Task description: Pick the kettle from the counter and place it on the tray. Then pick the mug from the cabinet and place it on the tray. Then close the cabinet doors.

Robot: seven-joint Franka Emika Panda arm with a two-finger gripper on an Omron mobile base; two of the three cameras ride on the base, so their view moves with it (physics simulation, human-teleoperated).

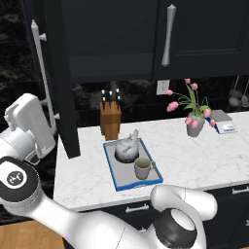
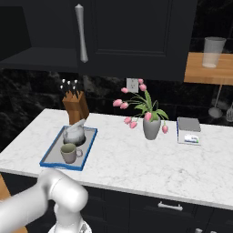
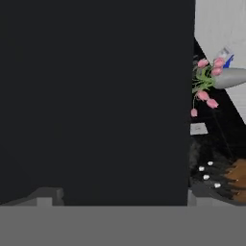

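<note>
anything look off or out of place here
One thing: the left cabinet door stands open, edge-on over the counter, while the right door is shut. The kettle and mug sit upright on the tray; nothing spilled.

Glossy white rounded arm segments with dark circular joint caps.

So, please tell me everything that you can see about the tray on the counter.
The tray is a flat rectangle with a grey base and a raised blue rim, plastic-looking. It lies flat on the white marble counter, near its left end, in front of the wooden knife block. It carries two things: the stone-look kettle at the back and the grey-beige mug at the front, upright, handle to the right. One short end reaches close to the counter's front edge.
</note>
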